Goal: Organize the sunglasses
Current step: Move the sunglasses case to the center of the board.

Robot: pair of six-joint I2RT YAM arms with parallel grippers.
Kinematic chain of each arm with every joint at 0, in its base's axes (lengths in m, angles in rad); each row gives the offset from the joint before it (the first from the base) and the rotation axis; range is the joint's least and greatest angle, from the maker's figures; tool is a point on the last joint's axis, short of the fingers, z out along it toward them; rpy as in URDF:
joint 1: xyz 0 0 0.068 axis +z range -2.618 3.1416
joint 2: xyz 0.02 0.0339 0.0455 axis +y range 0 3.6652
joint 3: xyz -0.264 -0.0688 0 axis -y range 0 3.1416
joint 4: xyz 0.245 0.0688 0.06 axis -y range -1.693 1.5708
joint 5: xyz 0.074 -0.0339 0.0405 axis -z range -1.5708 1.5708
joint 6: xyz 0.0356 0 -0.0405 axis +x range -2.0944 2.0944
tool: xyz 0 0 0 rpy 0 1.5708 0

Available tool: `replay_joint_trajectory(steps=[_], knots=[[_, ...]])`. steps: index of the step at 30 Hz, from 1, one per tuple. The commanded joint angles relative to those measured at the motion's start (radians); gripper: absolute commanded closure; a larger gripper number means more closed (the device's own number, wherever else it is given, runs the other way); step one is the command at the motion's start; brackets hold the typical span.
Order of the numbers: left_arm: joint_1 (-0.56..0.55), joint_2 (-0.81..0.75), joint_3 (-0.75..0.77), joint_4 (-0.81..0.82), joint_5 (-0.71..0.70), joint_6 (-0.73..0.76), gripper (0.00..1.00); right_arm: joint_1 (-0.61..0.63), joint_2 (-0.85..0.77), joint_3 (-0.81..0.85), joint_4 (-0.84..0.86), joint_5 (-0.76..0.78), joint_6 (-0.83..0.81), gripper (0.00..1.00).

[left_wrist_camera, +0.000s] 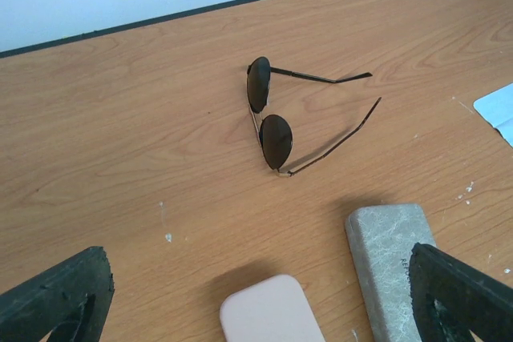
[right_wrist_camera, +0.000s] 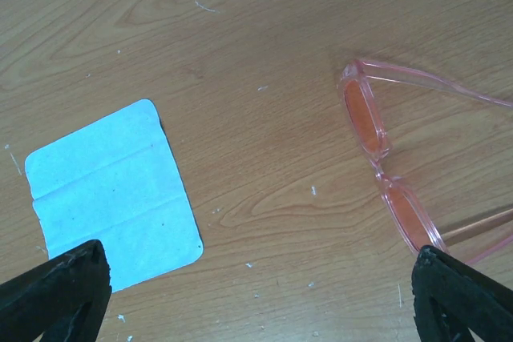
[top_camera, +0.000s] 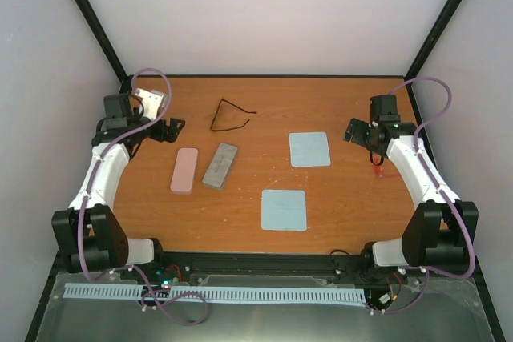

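1. Our left gripper [top_camera: 171, 128] and right gripper [top_camera: 354, 131] hang with jaws spread and empty; we judge them poised to pick.
2. The dark sunglasses [left_wrist_camera: 270, 120] lie unfolded at 12 o'clock from the grey case [left_wrist_camera: 390, 266]; they likely need folding first.

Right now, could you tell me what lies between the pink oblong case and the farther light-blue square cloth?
The grey oblong case lies there, beside the pink oblong case; the top external view shows it.

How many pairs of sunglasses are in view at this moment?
2. The dark thin-framed pair lies with its arms open left of centre, beyond the grey case. The pink pair lies beside the right arm, which partly hides it from above. No others show.
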Motion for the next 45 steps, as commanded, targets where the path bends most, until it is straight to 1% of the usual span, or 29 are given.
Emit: replay_joint_trajectory(steps=[1,3,7,9,12,16,18,21,22,23,25,26,27,28,31,36,38,45], knots=[[0.003,-0.003,0.056,-0.026,0.027,0.002,0.0,-0.006,0.007,-0.008,-0.01,-0.012,-0.005,0.0],[0.004,-0.002,0.053,-0.022,0.015,0.008,0.0,-0.006,0.006,0.003,-0.023,-0.029,-0.001,0.0],[0.003,0.006,0.052,-0.026,-0.005,0.014,0.0,0.016,-0.011,0.029,-0.004,-0.132,0.041,0.0],[0.004,0.008,0.056,-0.028,-0.006,0.011,0.01,0.059,0.009,0.066,-0.031,-0.119,0.058,0.01],[0.006,0.014,0.06,-0.02,-0.013,0.001,0.0,0.148,0.092,0.161,-0.127,-0.116,0.1,0.05],[0.035,0.046,0.074,-0.021,-0.061,0.009,0.01,0.337,0.272,0.369,-0.305,-0.144,0.187,0.05],[0.071,0.065,0.082,-0.023,-0.088,0.019,0.0,0.414,0.374,0.481,-0.39,-0.214,0.253,0.05],[0.117,0.083,0.09,-0.025,-0.099,0.064,0.01,0.515,0.495,0.63,-0.439,-0.3,0.308,0.04],[0.122,0.082,0.089,-0.027,-0.097,0.081,0.01,0.56,0.545,0.722,-0.467,-0.298,0.307,0.04],[0.123,0.079,0.085,-0.032,-0.086,0.099,0.01,0.592,0.599,0.791,-0.506,-0.291,0.298,0.04],[0.122,0.066,0.083,-0.081,0.0,0.177,0.06,0.643,0.718,0.927,-0.576,-0.262,0.277,0.03],[0.121,0.058,0.083,-0.116,0.061,0.22,0.09,0.66,0.757,0.971,-0.591,-0.261,0.272,0.04],[0.116,0.048,0.08,-0.145,0.092,0.25,0.11,0.674,0.783,1.004,-0.593,-0.271,0.272,0.04],[0.109,0.036,0.072,-0.16,0.095,0.26,0.11,0.687,0.808,1.03,-0.596,-0.278,0.275,0.04],[0.1,0.005,0.027,-0.17,0.05,0.264,0.11,0.727,0.874,1.133,-0.621,-0.283,0.294,0.04],[0.103,-0.055,-0.103,-0.068,-0.164,0.268,0.11,0.793,0.961,1.215,-0.623,-0.293,0.314,0.03],[0.107,-0.075,-0.146,-0.031,-0.226,0.282,0.11,0.8,0.99,1.246,-0.621,-0.285,0.311,0.03],[0.126,-0.139,-0.233,0.024,-0.279,0.297,0.1,0.814,1.076,1.28,-0.545,-0.325,0.352,0.03]])
